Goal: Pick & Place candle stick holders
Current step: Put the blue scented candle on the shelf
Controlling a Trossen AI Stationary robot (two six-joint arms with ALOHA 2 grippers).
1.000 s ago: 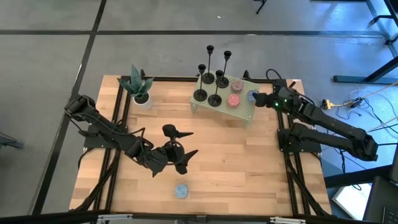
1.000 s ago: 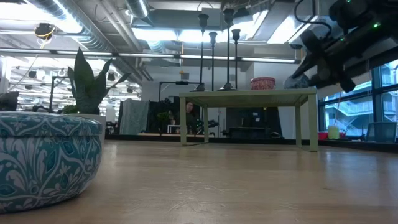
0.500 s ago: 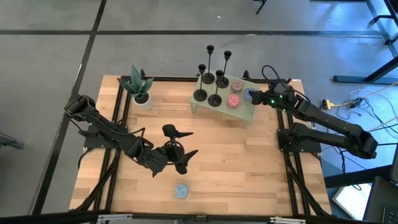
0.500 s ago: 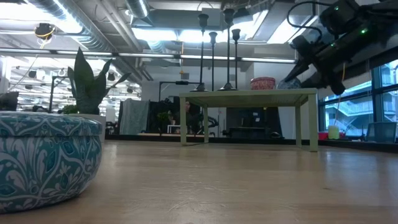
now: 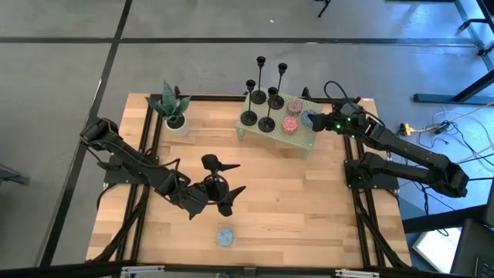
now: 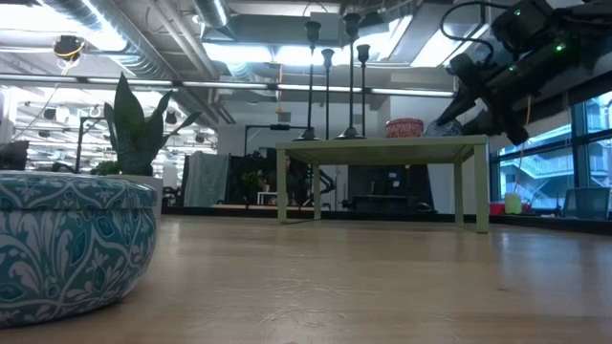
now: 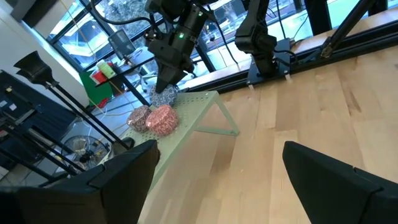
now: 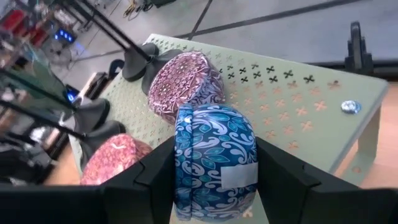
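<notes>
Since a second ago, right gripper (image 8: 214, 180) carried the blue tin (image 8: 214, 158), clamped, toward nine o'clock over the green stand (image 5: 302, 139); candlestick stems (image 8: 37, 115) are cropped. Left gripper (image 7: 217, 180) gapes.

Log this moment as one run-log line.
right pincer: shut on blue tin, over green stand | left pincer: open, idle mid-table | candle stick holders: on stand

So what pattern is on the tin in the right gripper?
Blue with a pale leaf print on the tin, clearest in the right wrist view.
</notes>
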